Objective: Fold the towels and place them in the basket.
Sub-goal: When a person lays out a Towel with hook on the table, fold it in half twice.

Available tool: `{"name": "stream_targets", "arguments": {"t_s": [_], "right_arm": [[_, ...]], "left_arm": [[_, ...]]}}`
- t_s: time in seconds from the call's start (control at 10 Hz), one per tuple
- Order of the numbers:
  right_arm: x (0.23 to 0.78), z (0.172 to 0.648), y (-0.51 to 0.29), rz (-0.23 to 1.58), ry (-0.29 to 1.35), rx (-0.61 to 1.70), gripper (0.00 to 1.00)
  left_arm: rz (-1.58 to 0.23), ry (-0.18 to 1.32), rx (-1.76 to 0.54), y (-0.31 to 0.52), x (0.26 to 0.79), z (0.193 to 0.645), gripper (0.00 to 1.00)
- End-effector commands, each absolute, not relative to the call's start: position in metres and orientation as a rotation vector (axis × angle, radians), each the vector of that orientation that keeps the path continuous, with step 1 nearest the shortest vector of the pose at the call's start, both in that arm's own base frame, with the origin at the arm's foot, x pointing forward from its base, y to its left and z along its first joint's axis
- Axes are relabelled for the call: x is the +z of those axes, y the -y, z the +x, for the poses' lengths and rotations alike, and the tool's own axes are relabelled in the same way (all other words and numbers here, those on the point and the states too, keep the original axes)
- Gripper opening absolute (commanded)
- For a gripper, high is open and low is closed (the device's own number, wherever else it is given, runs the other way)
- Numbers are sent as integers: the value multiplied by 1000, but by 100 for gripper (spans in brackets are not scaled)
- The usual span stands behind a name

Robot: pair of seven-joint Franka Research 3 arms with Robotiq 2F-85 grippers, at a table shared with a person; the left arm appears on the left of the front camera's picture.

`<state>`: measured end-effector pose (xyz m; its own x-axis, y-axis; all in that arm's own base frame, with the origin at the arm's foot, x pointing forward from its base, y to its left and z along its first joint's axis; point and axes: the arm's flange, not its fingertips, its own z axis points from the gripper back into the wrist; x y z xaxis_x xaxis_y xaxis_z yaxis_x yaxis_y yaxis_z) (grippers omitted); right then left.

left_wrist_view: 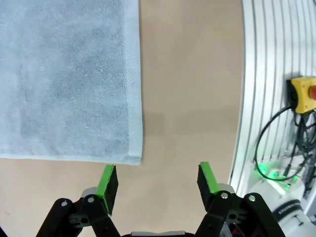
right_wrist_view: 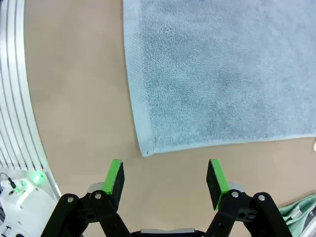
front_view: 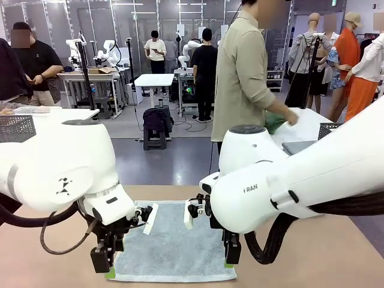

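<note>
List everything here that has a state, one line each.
Blue-grey towel: spread flat, unfolded, on the table.
Left gripper: open, empty, at a near corner of that towel.
Right gripper: open, empty, at the other near corner.
Green towel: an edge in view beside the right gripper; fold cannot be told.
</note>
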<state>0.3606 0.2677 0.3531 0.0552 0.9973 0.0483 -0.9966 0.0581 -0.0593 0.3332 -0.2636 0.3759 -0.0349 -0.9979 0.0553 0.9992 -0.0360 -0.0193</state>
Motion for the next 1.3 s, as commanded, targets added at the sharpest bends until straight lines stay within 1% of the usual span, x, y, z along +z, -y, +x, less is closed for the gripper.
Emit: {"name": "stream_targets", "arguments": {"t_s": [0.0, 0.3, 0.4, 0.5, 0.9, 1.2], "right_arm": [[339, 365, -275, -49, 80, 1484, 84], [323, 362, -273, -42, 64, 1480, 84], [320, 358, -274, -39, 65, 1483, 84], [321, 353, -273, -35, 70, 1488, 84], [320, 346, -270, -65, 79, 1490, 84], [306, 345, -263, -48, 71, 1493, 84]], "left_arm": [[-52, 77, -1559, 265, 355, 337, 82], [-55, 91, -1538, 264, 330, 341, 82], [-62, 104, -1542, 263, 326, 342, 94], [-45, 107, -1531, 262, 324, 342, 100], [9, 131, -1527, 257, 315, 342, 100], [55, 136, -1556, 253, 307, 347, 100]]}}
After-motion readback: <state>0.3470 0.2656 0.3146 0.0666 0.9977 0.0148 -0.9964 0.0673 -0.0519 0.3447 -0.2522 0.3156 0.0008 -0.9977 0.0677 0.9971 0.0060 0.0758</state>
